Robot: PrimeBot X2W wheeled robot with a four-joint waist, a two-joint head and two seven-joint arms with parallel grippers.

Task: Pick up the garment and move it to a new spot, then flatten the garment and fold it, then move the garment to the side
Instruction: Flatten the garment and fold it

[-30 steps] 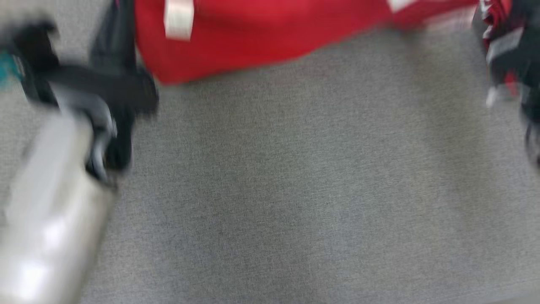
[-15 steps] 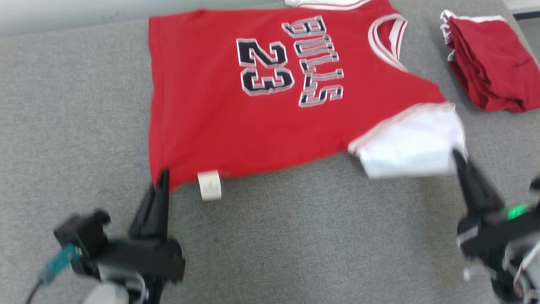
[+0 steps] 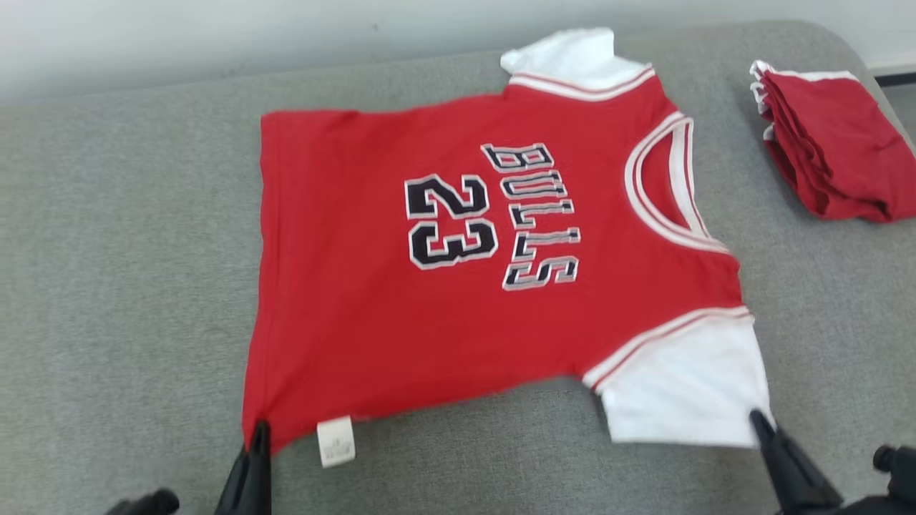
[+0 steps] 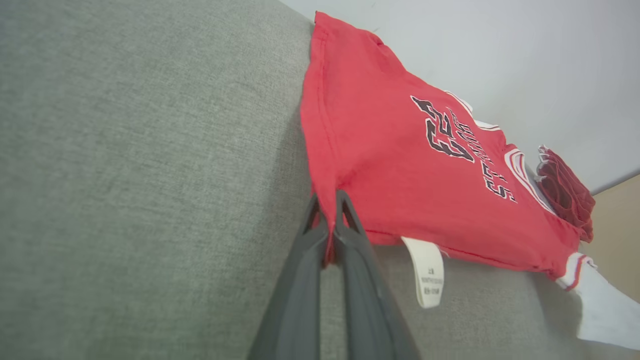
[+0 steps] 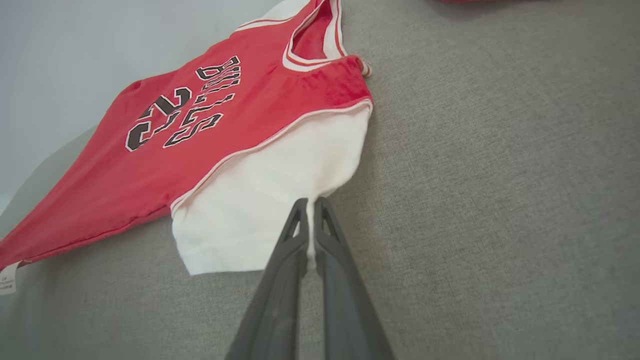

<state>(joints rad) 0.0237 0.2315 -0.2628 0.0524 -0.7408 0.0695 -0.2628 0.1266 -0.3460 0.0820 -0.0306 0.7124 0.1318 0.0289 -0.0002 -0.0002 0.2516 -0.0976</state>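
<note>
The garment (image 3: 458,286) is a red jersey with white sleeves and black "BULLS 23" lettering, spread flat on the grey cushioned surface. My left gripper (image 3: 259,429) is shut on its near-left hem corner, close to a white care label (image 3: 335,441). In the left wrist view the red hem is pinched between the dark fingers (image 4: 327,207) of that gripper. My right gripper (image 3: 755,418) is shut on the near corner of the white sleeve (image 3: 687,390). The right wrist view has white fabric of the garment (image 5: 260,190) caught between the fingertips of that gripper (image 5: 311,202).
A folded pile of red clothes (image 3: 830,146) lies at the far right of the grey surface (image 3: 129,286). A pale wall (image 3: 215,36) runs behind the surface. Bare grey cushion extends to the left of the jersey and along the near edge.
The head camera has tilted up, so the whole jersey has come into view lower in the picture. Both grippers stay shut on the same jersey corners.
</note>
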